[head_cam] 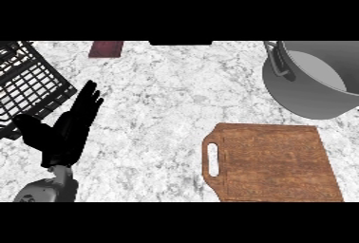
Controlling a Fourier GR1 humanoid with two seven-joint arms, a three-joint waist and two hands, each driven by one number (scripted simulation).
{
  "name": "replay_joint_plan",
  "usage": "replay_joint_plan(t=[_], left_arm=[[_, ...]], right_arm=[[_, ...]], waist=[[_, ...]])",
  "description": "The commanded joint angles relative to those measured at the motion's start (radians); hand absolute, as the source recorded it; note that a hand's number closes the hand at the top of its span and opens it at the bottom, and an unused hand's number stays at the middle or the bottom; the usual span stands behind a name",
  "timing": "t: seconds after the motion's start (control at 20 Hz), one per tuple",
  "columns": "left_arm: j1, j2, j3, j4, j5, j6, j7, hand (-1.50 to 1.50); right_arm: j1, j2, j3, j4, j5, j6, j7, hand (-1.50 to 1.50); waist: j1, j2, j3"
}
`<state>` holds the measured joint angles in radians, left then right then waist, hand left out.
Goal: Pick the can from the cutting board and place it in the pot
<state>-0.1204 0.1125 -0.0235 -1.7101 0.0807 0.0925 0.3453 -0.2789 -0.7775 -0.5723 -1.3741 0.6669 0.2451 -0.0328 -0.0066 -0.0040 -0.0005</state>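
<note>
The wooden cutting board lies at the lower right of the marble counter, its handle slot facing left, and no can shows on it. A grey metal pot stands at the upper right, partly cut off by the view's edge, with a handle at its left rim. No can is visible anywhere in the view. My left hand rests open at the lower left, fingers straight and pointing up, apart from board and pot. My right hand is out of view.
A black wire rack stands at the left edge, just above my left hand. A dark red flat object lies at the counter's far edge. A dark shape sits at the top middle.
</note>
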Motion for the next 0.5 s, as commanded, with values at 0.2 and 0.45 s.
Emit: replay_joint_plan(t=[0.2,0.45], left_arm=[[-0.015,0.017,0.027,0.020,0.008,-0.025,-0.002,0.00],[0.021,-0.048,-0.050,-0.011,-0.047,0.014,-0.021,0.00]], right_arm=[[-0.179,-0.002,0.020,-0.103,-0.105,0.072,0.124,1.50],[-0.359,-0.025,0.135,0.097,-0.048,0.045,0.188,1.50]], waist=[[0.012,0.004,0.000],[0.029,0.007,0.000]])
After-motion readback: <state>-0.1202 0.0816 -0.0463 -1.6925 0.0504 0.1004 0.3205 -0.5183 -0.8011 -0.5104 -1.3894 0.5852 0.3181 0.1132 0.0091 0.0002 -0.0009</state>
